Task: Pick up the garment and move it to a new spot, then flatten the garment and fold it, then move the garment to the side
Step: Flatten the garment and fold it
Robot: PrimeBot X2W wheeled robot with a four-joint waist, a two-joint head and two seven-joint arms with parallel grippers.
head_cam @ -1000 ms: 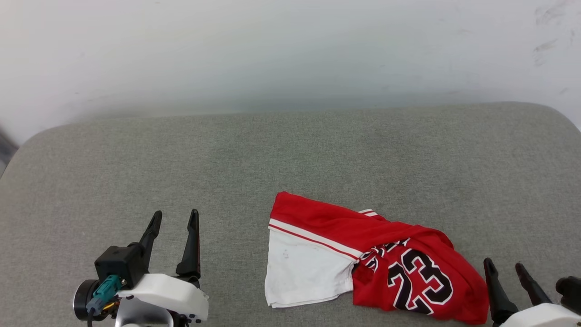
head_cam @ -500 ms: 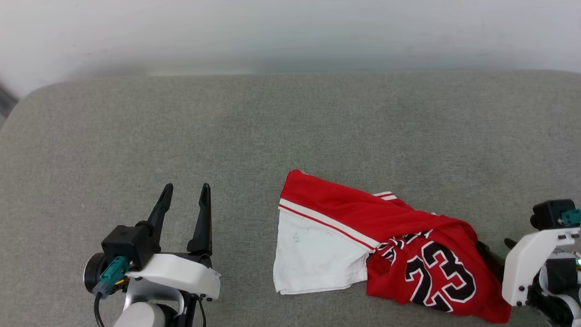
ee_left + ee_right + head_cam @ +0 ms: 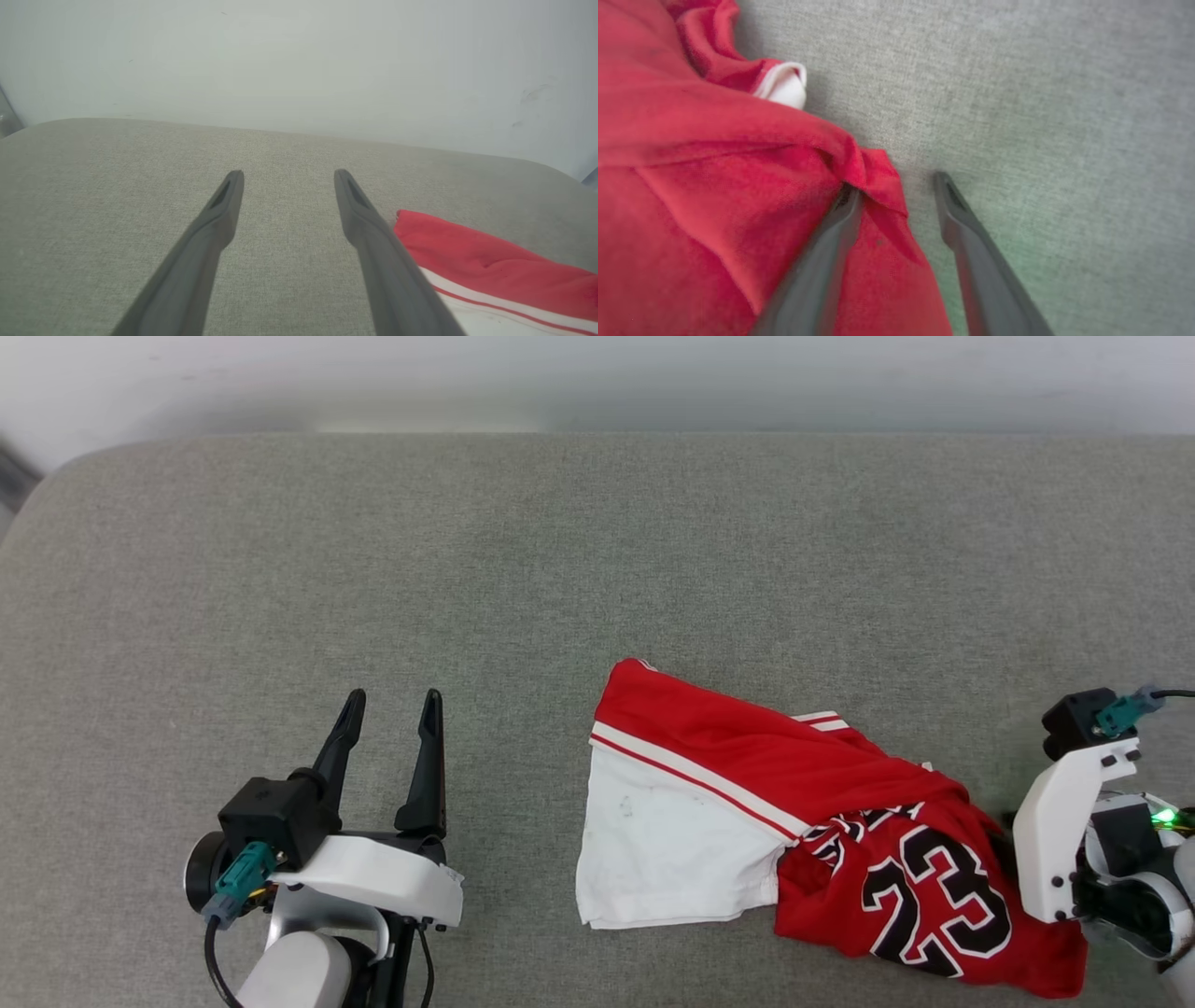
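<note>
Both jaws stood wide: left jaws empty at 8 o'clock; right jaws straddled the 4 o'clock hem of the crumpled red-and-white jersey shirt (image 3: pixel 728 765), unclamped. A shallow bite could slip on lifting.

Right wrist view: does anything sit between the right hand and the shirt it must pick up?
Nothing visible does. The right hand is at the edge of the shirt with its fingers apart: one finger presses against a red fold, and the other is over the bare grey cushion beside it.
</note>
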